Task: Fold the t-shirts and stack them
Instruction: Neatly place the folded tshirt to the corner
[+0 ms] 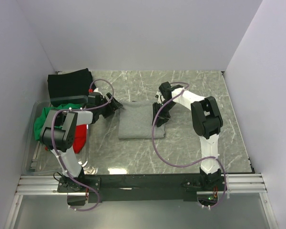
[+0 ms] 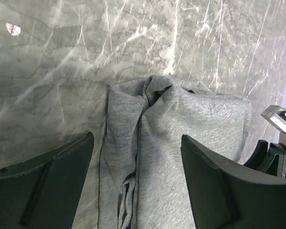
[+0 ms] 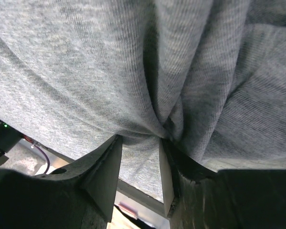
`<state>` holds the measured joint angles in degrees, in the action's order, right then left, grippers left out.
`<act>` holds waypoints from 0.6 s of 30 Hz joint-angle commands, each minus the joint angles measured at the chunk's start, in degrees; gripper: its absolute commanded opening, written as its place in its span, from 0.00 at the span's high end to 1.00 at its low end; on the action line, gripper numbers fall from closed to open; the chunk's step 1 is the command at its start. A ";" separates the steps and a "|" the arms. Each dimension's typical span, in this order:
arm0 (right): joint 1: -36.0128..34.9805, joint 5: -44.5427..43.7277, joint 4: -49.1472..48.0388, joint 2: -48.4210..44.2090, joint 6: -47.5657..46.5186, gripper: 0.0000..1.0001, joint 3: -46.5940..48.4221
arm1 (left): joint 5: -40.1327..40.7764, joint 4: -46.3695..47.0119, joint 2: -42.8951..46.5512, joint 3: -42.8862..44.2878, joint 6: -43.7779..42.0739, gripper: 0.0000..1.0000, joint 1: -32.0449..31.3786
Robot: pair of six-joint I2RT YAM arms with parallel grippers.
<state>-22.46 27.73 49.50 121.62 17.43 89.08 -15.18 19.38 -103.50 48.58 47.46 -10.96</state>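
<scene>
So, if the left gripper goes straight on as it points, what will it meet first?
Probably the grey shirt, its bunched edge lying just ahead of the open left gripper; depth is unclear.

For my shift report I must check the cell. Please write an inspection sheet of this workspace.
Surface: grey marble-pattern table, glossy.
Job's things: folded heather-grey t-shirt at centre; folded black t-shirt far left; green t-shirt and red t-shirt in the bin.
Clutter: nothing seen.
Grippers: left tool open at the grey shirt's left edge, not gripping; right tool pinching its right edge.
Cables: purple cables loop along both arms.
Surroundings: clear plastic bin at left; white walls; aluminium rail at near edge.
</scene>
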 commanded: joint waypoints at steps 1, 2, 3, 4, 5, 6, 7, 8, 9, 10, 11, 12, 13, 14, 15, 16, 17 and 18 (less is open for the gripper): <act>0.22 -0.92 1.13 0.89 -1.26 0.56 2.06 | 2.89 -7.95 -4.33 -1.91 -2.20 0.18 0.15; 0.13 -0.92 1.22 0.98 -1.35 0.56 2.06 | 1.92 -7.25 -4.86 -1.82 -2.20 0.18 -0.28; 0.22 -1.01 1.22 1.07 -1.43 0.56 1.98 | 1.21 -7.25 -5.39 -1.73 -2.11 0.18 -0.81; 0.22 -1.01 1.30 1.16 -1.43 0.56 2.06 | 1.12 -7.42 -5.48 -1.73 -2.28 0.18 -1.25; 0.13 -1.09 1.31 1.16 -1.52 0.56 1.98 | 1.03 -7.42 -5.57 -1.82 -2.55 0.18 -2.39; 0.22 -1.09 1.31 1.25 -1.44 0.56 1.80 | 0.16 -7.08 -6.00 -1.99 -2.64 0.18 -2.83; 0.13 -1.01 1.22 1.25 -1.43 0.56 1.71 | -0.37 -6.72 -6.36 -2.43 -2.38 0.18 -3.19; 0.22 -0.83 1.04 1.25 -1.43 0.56 1.63 | -0.90 -5.94 -6.88 -2.61 -1.94 0.18 -3.71; 0.22 -0.74 1.04 1.34 -1.35 0.56 1.54 | -1.77 -5.67 -7.84 -2.87 -1.06 0.18 -3.98; 0.13 -0.66 1.04 1.34 -1.35 0.56 1.62 | -1.96 -5.40 -8.20 -3.13 -0.62 0.18 -4.24; 0.22 -0.66 0.96 1.25 -1.26 0.56 1.63 | -2.22 -5.23 -8.47 -3.22 -0.44 0.18 -4.85; 0.13 -0.57 0.95 1.16 -1.26 0.56 1.63 | -2.22 -5.23 -8.90 -3.31 -0.01 0.18 -5.29; 0.22 -0.57 0.95 1.07 -1.26 0.56 1.54 | -2.57 -5.14 -9.08 -3.49 0.09 0.18 -5.73; 0.22 -0.48 0.78 0.99 -1.17 0.56 1.45 | -2.75 -5.14 -9.26 -3.40 0.17 0.18 -6.43; 0.22 -0.39 0.78 0.90 -1.08 0.56 1.36 | -2.75 -5.40 -9.61 -3.23 0.00 0.18 -6.88; 0.22 -0.30 0.69 0.81 -1.08 0.56 1.27 | -2.66 -6.18 -9.79 -2.62 -0.18 0.18 -7.32; 0.22 -0.30 0.60 0.72 -1.00 0.56 1.10 | -2.66 -6.54 -9.79 -2.35 -0.53 0.19 -7.84; 0.13 -0.22 0.52 0.63 -1.00 0.56 1.01 | -2.58 -6.81 -9.87 -2.00 -0.62 0.21 -8.11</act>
<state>-22.46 27.99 50.13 122.08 17.04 89.65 -17.74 27.90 -108.12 49.30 47.79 -16.93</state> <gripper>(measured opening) 0.441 0.799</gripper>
